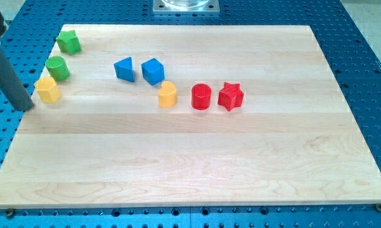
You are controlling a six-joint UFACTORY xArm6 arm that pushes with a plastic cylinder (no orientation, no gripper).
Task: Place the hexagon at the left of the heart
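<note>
The yellow hexagon [48, 90] sits near the board's left edge. The yellow heart [167, 94] lies near the middle of the board, well to the hexagon's right. My tip [24, 106] is at the board's left edge, just left of and slightly below the hexagon. I cannot tell whether they touch. The dark rod rises from the tip toward the view's top left.
A green cylinder [58, 68] stands just above the hexagon and a green star [68, 42] above that. A blue triangle [124, 69] and blue cube [153, 71] lie up-left of the heart. A red cylinder [201, 97] and red star [231, 96] lie right of it.
</note>
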